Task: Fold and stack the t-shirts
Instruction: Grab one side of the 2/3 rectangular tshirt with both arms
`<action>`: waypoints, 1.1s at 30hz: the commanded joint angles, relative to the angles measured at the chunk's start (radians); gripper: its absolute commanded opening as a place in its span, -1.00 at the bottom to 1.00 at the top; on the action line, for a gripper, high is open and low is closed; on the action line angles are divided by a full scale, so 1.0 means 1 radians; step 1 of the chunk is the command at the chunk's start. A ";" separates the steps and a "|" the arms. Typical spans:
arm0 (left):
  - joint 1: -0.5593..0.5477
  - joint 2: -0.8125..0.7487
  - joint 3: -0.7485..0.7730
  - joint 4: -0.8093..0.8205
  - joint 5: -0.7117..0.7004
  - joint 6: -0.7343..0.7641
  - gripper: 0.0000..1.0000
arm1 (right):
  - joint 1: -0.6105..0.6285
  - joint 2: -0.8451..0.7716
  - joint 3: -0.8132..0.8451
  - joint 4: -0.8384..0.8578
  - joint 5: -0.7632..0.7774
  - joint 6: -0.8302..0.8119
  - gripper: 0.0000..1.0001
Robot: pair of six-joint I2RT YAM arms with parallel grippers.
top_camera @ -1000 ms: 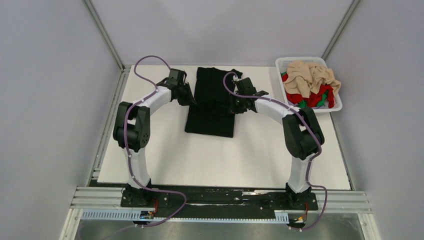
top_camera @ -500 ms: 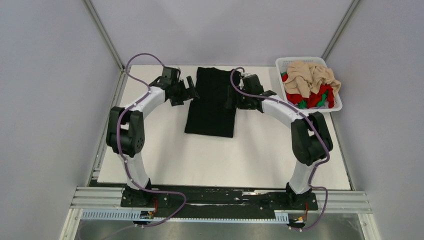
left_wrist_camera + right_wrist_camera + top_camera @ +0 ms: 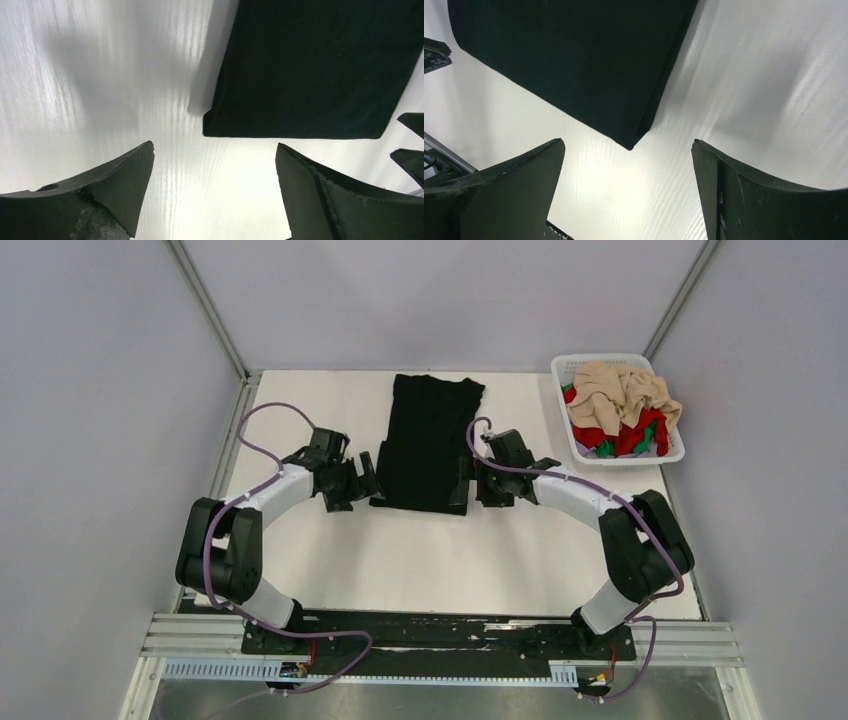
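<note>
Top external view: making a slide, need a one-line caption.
Left gripper and right gripper, both open, flank the near corners of the black shirt; other shirts heaped in the basket.

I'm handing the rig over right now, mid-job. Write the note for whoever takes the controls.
Grippers: left gripper open and empty, just off the near left corner of the black t-shirt; right gripper open and empty at its near right corner.
The black t-shirt lies flat mid-table, folded into a long strip.
The beige t-shirt, red t-shirt and green t-shirt are bunched in the white basket, far right.
Done: lengthwise folds on the black one.
Left: fold it crosswise, then fold and stack the basket's shirts.
</note>
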 commanded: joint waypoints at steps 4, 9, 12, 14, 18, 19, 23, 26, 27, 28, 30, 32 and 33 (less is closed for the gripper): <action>0.002 0.054 -0.032 0.093 0.046 -0.025 0.67 | 0.043 0.043 0.015 0.037 -0.001 0.059 0.78; 0.002 0.110 -0.024 0.100 0.065 -0.021 0.20 | 0.055 0.080 0.016 0.037 0.004 0.062 0.29; 0.002 0.121 -0.033 0.109 0.077 -0.020 -0.04 | 0.062 0.092 0.008 0.037 0.003 0.066 0.10; 0.002 0.127 -0.039 0.117 0.078 -0.020 -0.08 | 0.067 0.098 0.001 0.037 0.010 0.066 0.04; 0.002 0.166 -0.032 0.130 0.083 -0.020 -0.17 | 0.070 0.117 -0.003 0.037 0.024 0.062 -0.06; 0.002 0.184 -0.025 0.131 0.084 -0.019 -0.20 | 0.071 0.122 -0.002 0.037 0.031 0.062 -0.07; 0.002 0.229 -0.009 0.144 0.090 -0.020 -0.34 | 0.074 0.145 0.001 0.055 0.070 0.056 -0.12; 0.002 0.253 -0.001 0.155 0.088 -0.018 -0.55 | 0.074 0.163 0.007 0.075 0.090 0.054 -0.24; 0.002 0.265 0.004 0.156 0.088 -0.015 -0.73 | 0.074 0.166 0.005 0.086 0.092 0.054 -0.30; 0.002 0.270 0.005 0.163 0.086 -0.013 -0.88 | 0.074 0.167 0.003 0.099 0.098 0.054 -0.38; 0.002 0.278 -0.006 0.199 0.095 -0.014 -1.00 | 0.074 0.170 0.000 0.123 0.110 0.048 -0.59; 0.002 0.267 -0.032 0.239 0.104 -0.028 -1.00 | 0.074 0.168 0.001 0.135 0.118 0.043 -0.83; 0.002 0.249 -0.050 0.248 0.106 -0.035 -1.00 | 0.074 0.160 -0.001 0.137 0.113 0.038 -0.96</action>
